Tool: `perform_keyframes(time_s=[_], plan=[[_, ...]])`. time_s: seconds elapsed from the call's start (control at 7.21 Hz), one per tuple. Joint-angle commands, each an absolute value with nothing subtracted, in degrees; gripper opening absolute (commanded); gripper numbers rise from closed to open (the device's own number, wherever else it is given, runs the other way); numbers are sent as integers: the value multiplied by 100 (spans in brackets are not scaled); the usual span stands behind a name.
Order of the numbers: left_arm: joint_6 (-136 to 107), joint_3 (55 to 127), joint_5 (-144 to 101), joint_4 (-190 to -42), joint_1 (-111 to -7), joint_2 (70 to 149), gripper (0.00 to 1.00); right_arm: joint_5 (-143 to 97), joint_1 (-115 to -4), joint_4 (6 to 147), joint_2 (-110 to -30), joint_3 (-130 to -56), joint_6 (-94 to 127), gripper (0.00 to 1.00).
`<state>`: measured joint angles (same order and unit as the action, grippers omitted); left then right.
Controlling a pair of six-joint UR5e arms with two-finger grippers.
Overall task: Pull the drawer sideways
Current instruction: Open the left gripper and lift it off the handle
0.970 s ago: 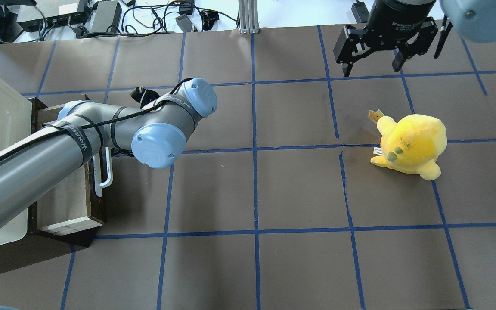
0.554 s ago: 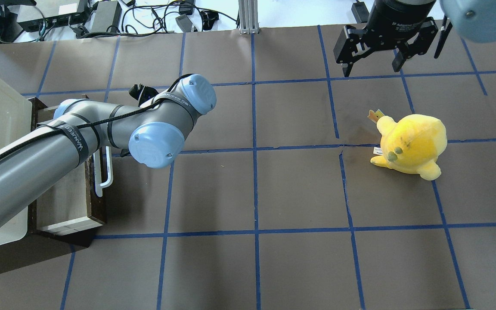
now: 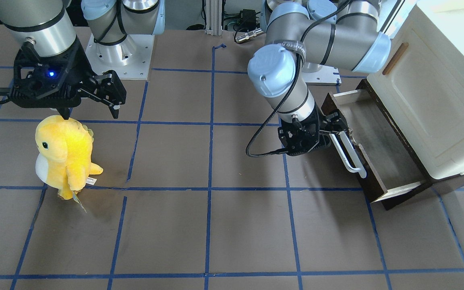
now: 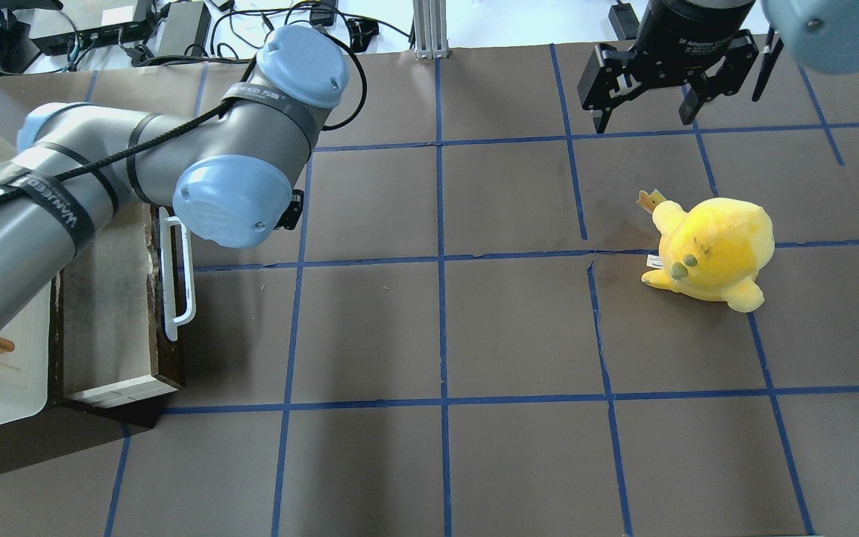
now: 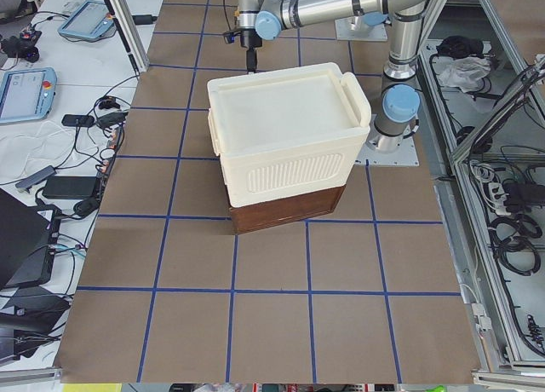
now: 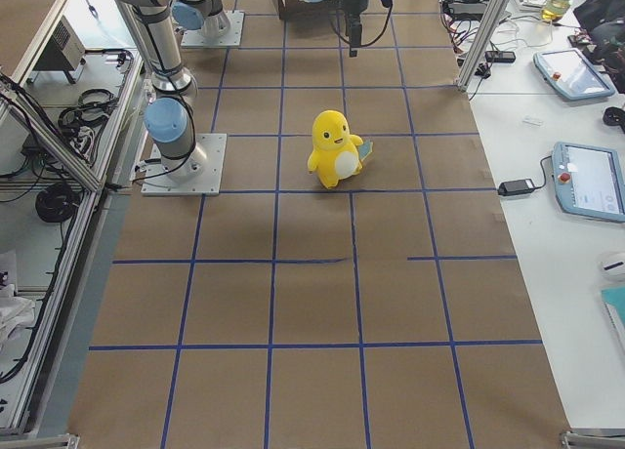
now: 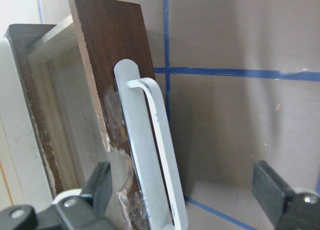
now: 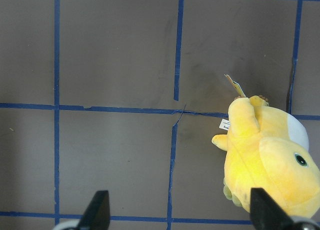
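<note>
The drawer [image 3: 377,153] stands pulled out from the foot of the cream cabinet [image 3: 429,100]. It has a dark brown front and a long white bar handle [image 3: 349,155]. It also shows in the overhead view [image 4: 105,298] and the handle in the left wrist view [image 7: 150,155]. My left gripper [image 3: 334,131] is open at the handle's far end. In the left wrist view [image 7: 185,187] its jaws stand wide apart with the handle between them, near one finger [image 7: 100,182]. My right gripper [image 4: 646,112] is open and empty, high above the table at the far right.
A yellow plush toy [image 4: 713,250] stands on the brown table on the right half, below my right gripper [image 8: 180,210]; it also shows in the front view [image 3: 65,155]. Blue tape lines grid the table. Cables and power bricks lie beyond the far edge.
My left arm's elbow and wrist have swung toward the far side of the table, uncovering more of the handle. The drawer has not visibly moved. The right arm is still.
</note>
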<state>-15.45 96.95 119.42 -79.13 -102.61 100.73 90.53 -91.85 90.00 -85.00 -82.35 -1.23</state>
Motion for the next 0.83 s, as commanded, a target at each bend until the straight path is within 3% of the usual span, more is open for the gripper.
perform_keyframes(time_s=[0.0,0.69], plan=[[-996,9563,11060,-7989,-10213,9364,100,9053,-9185,9000,-8499,-8235,-123,100],[-747,9422,8723,-8085,-9345,8588,100,9053,-9185,9000,-8499,-8235,-123,100]])
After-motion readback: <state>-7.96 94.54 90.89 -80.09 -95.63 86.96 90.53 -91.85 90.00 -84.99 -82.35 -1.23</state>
